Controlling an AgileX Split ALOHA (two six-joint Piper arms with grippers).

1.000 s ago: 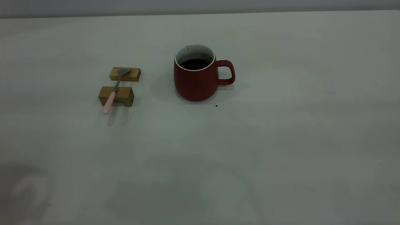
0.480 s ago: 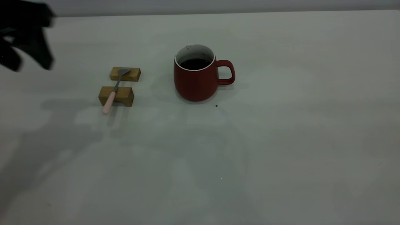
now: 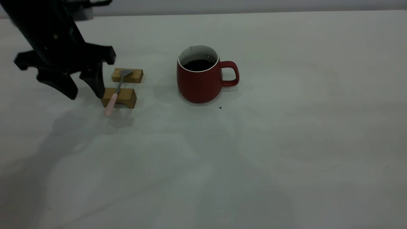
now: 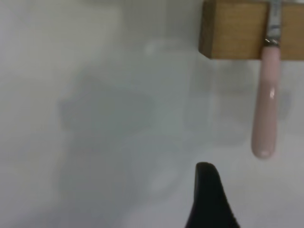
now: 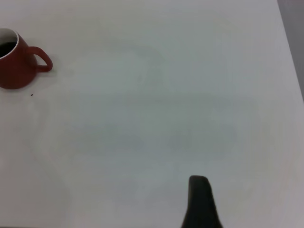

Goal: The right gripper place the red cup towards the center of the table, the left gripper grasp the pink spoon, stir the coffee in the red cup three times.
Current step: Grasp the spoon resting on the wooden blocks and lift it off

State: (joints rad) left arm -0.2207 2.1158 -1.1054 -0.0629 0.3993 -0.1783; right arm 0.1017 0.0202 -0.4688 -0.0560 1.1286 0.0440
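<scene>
The red cup (image 3: 198,84) stands upright near the middle of the table (image 3: 286,143), handle to the right, with dark coffee (image 3: 198,65) inside. It also shows far off in the right wrist view as the red cup (image 5: 14,71). The pink spoon (image 3: 112,101) lies across two wooden blocks, its handle overhanging the near one. My left gripper (image 3: 85,92) hangs open just left of the spoon, one finger beside the near block's left end. In the left wrist view the pink spoon handle (image 4: 265,118) lies beyond a black fingertip (image 4: 206,190). My right gripper (image 5: 198,199) shows only as a black tip, far from the cup.
The near wooden block (image 3: 126,97) and the far wooden block (image 3: 133,76) sit left of the cup, a hand's width from it. A few dark specks (image 3: 220,107) lie in front of the cup. Bare table stretches to the right and toward the front.
The left arm has come in from the upper left and lowered to just beside the near block and spoon handle. The cup, spoon and blocks have not moved.
</scene>
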